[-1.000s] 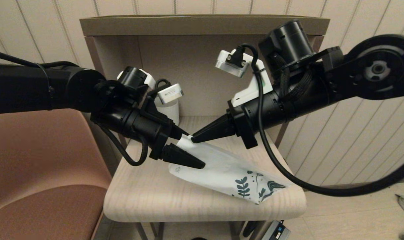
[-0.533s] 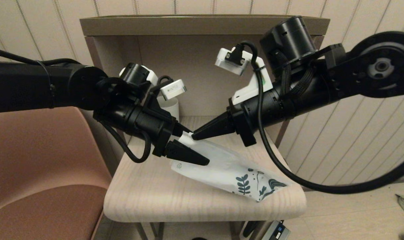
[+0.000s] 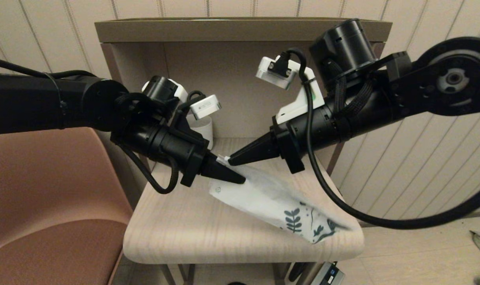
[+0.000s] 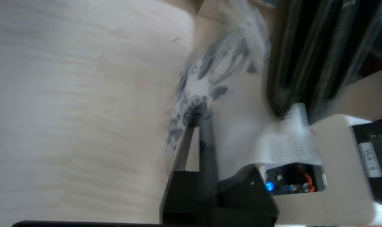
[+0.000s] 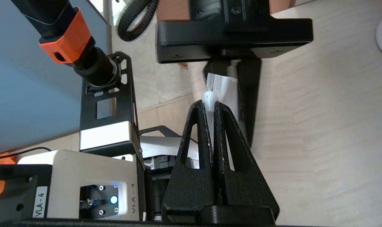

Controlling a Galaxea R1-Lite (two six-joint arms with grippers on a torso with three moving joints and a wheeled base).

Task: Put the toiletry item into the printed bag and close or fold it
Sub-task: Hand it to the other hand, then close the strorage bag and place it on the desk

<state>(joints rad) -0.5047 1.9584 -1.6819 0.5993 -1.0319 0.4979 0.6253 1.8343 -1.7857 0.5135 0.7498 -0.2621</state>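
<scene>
Pale wood makes the small rounded table (image 3: 192, 233) at the front, and a brown padded chair (image 3: 46, 198) stands just beside it on the robot's left. On the table lies the flat white printed bag (image 3: 271, 202) with dark teal leaves at its near end, and that leafy end rests close to the table's front edge. The bag's plain end is lifted up off the wood. The black left gripper (image 3: 240, 180) has its fingers pressed together on the plain end of the bag. The black right gripper (image 5: 211, 105) pinches a ribbed white strip at the same end, its fingers nearly touching. The two grippers meet tip to tip. I cannot see the small toiletry item anywhere. Behind the left arm stands a white ribbed mug (image 3: 202, 128), near the beige back wall of the shelf (image 3: 232, 71)
</scene>
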